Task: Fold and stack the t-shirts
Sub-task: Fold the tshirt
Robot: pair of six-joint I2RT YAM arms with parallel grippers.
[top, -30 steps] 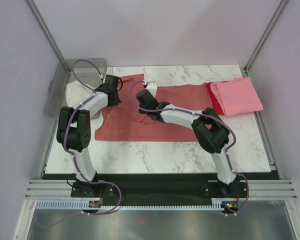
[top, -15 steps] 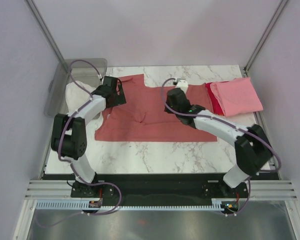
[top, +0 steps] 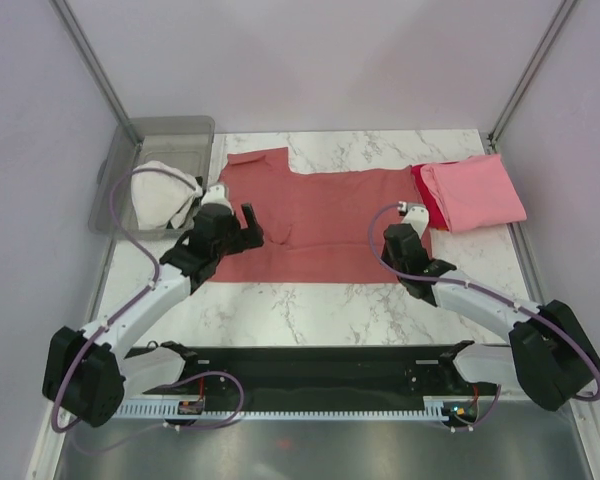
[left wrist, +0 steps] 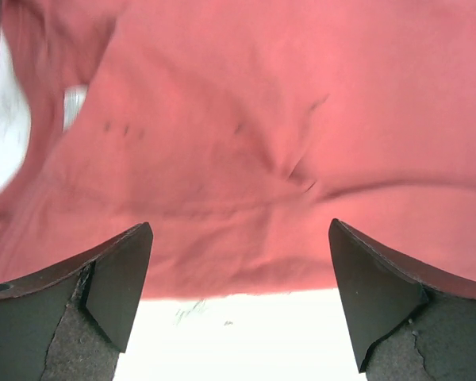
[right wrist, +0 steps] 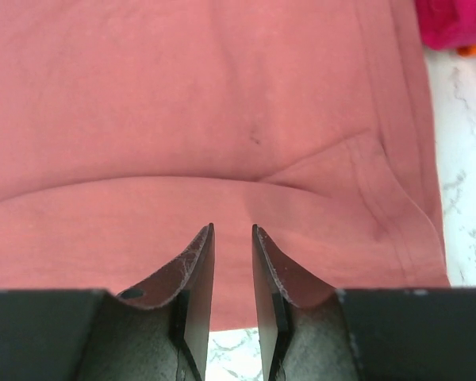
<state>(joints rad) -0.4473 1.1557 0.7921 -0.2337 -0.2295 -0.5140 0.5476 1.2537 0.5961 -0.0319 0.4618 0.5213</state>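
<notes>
A dusty salmon-red t-shirt [top: 320, 222] lies spread flat across the middle of the marble table [top: 310, 305]. My left gripper [top: 250, 228] hovers over its left near part, jaws wide apart and holding nothing. In the left wrist view the shirt [left wrist: 262, 119] and its near hem show between the fingers [left wrist: 115, 286]. My right gripper [top: 402, 232] is over the shirt's right near corner, with a narrow empty gap between its jaws. The right wrist view shows the gripper [right wrist: 232, 230] above the cloth [right wrist: 222, 103]. A folded light pink t-shirt [top: 475, 192] rests on a bright red one [top: 427, 208] at the back right.
A grey plastic bin [top: 165, 130] stands off the table's back left corner, with a white cloth [top: 165, 195] bunched at its front. Frame posts rise at both back corners. The bright red shirt's edge [right wrist: 452, 20] shows at the top right of the right wrist view.
The left gripper let go of the salmon-red shirt and opened wide. Both arms drew back toward the near edge, the right one swinging to the right. The shirt now lies flatter.
</notes>
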